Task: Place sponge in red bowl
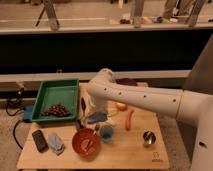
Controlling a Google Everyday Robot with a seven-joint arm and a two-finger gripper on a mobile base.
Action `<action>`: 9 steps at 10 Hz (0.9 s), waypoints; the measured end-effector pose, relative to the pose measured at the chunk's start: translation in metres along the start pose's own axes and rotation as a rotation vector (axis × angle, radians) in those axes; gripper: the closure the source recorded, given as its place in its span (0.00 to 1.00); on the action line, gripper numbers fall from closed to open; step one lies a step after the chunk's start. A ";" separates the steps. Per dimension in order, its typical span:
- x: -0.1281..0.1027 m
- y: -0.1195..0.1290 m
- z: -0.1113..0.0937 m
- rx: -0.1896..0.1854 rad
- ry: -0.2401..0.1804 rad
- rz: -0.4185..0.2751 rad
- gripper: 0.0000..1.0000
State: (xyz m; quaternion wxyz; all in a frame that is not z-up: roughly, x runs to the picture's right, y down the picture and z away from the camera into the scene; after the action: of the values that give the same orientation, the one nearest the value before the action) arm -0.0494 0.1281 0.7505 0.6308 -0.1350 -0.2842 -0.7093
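The pale blue sponge (pixel 96 118) is at the arm's end, above the wooden table (pixel 130 152), just behind the small blue cup (pixel 106 133). The orange-red bowl (pixel 85 143) stands at the table's front, to the front left of the sponge, with a pale small thing inside it. My gripper (pixel 96 111) hangs from the white arm (pixel 145 100) and is right on top of the sponge. The arm's wrist hides how the gripper meets the sponge.
A green tray (pixel 55 96) with a dark cluster stands at the back left. An orange carrot (pixel 129 120), a yellowish thing (pixel 121 106) and a metal cup (pixel 148 138) lie to the right. A dark block (pixel 39 140) and a greyish-blue lump (pixel 55 144) lie front left. A maroon thing (pixel 129 81) is at the back.
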 end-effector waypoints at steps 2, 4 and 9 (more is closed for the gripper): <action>-0.005 -0.005 -0.003 0.008 -0.004 -0.015 0.96; -0.011 -0.009 -0.006 0.016 -0.009 -0.026 0.96; -0.021 -0.017 -0.007 0.022 -0.027 -0.057 0.96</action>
State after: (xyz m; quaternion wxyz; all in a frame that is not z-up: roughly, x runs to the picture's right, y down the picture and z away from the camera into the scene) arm -0.0616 0.1417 0.7297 0.6080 -0.1293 -0.3043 -0.7219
